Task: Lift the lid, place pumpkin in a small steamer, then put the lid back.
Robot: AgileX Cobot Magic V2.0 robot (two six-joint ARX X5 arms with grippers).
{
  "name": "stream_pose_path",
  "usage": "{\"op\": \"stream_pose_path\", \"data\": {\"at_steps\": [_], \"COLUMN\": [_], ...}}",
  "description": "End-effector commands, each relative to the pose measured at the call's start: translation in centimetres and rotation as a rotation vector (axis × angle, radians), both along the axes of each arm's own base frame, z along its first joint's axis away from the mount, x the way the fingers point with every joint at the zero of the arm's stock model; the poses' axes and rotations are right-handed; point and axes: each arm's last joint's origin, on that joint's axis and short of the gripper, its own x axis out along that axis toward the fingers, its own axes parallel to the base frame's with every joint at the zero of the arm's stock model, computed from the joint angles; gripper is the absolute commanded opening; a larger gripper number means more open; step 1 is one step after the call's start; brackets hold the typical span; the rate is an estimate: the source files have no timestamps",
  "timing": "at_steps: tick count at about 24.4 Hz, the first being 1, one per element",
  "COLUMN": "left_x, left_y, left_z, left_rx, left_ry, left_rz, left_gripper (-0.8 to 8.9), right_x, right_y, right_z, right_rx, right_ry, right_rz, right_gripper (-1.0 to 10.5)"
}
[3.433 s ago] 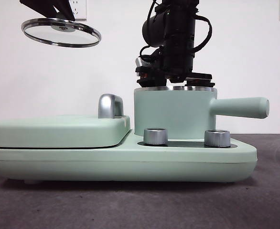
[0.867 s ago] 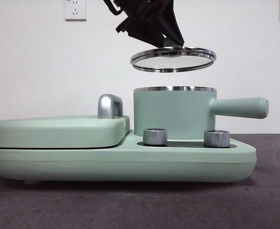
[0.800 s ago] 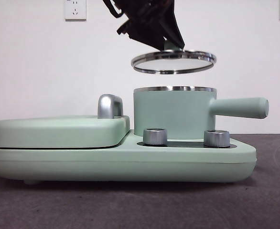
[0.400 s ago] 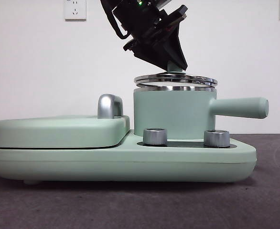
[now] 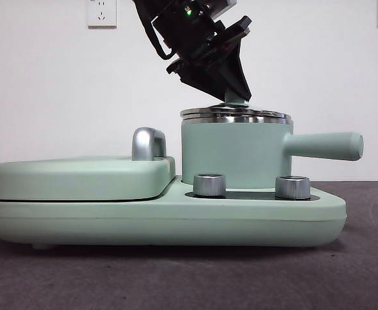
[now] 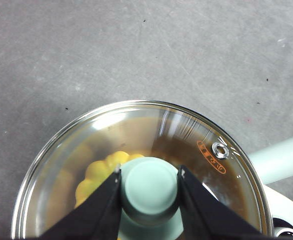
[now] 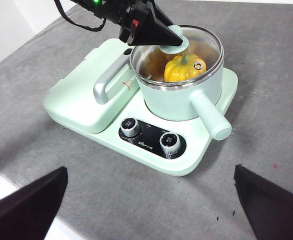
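The front camera sits low, about level with the counter [image 5: 369, 271], and looks straight across at the small steamer [image 5: 231, 152] from close by. The left wrist camera looks right down on the lid [image 6: 136, 165] from very near. The right wrist camera looks down from high and far off, and all three views share the small steamer.

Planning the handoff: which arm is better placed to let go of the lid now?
Left. Its gripper is clamped on the knob of the lid, which sits on the steamer; the right gripper is open, far back.
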Motion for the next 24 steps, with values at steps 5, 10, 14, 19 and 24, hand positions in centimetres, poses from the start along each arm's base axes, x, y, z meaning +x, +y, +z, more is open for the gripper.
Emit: {"op": "stream_pose_path", "data": {"at_steps": [5,10,14,19,24], "left_x": [0.5,0.5,0.5,0.5,0.6], "left_y": [-0.9,-0.9,-0.9,-0.9,-0.7], "left_z": [-0.5,-0.5,-0.5,-0.5,1.6], "left_rx": [-0.016,-0.007,0.002,-0.001,-0.062], "left_ry": [0.001,-0.033,-0.046,-0.042,-0.039], "left_rz": [-0.055,-0.124,-0.135,-0.131,-0.084], "left_gripper": [0.14,0.15,0.2,0.92,4.79], "right_x": [-0.2,-0.2,-0.2,-0.2,-0.2], "right_y": [-0.1,-0.1,-0.1,-0.1,-0.1], "right_z": [0.4,0.4,0.4,0.4,0.4], "right_rx": [0.027,0.027,0.034,0.04,0.04], "right_ry": [-0.01,-0.01,-0.004,0.001,0.001], "right_rz": [-0.001,-0.001,-0.006,-0.009,-0.009], "right_gripper": [5.7,5.7,5.7,5.7,5.7]}}
